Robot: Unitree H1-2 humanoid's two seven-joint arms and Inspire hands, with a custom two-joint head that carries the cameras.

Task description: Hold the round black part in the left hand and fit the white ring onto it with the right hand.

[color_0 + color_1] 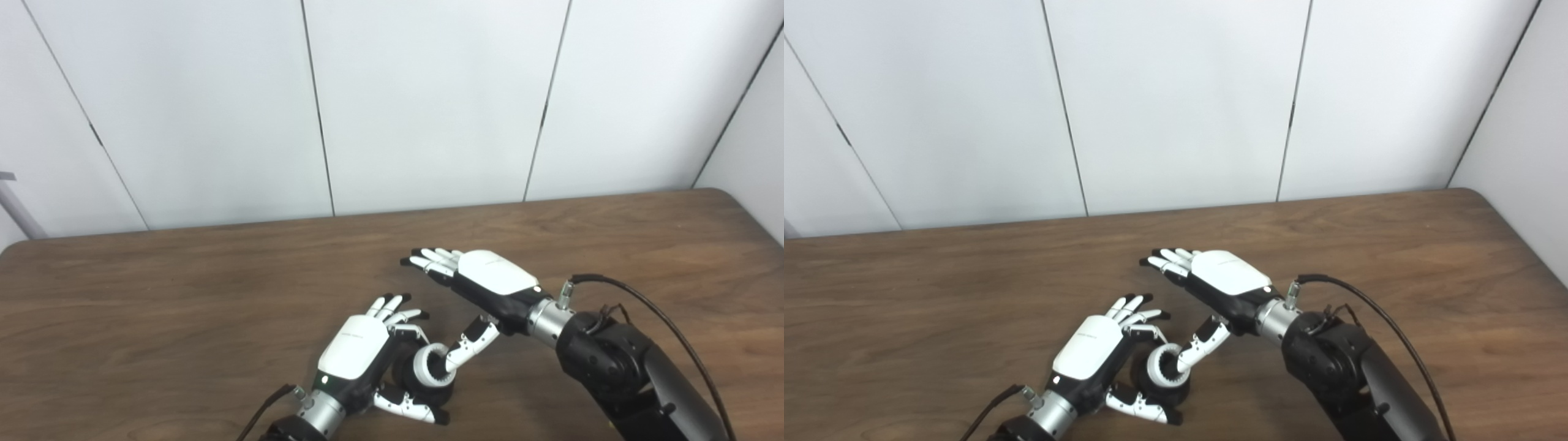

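Near front edge of brown surface [184, 306]: round black part [407, 376] cradled in left hand [361, 355], fingers and thumb curled around it, part also resting on surface. White ring [429, 367] seated on part's right-facing end, opening and axis tilted up toward right. Right hand [490, 282] holds nothing, fingers extended and apart, pointing left; its thumb [468, 346] angled down, tip inside ring's opening.

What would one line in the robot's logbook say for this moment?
left hand: shut on round black part | white ring: on part | right hand: open, thumb in ring | table: under part
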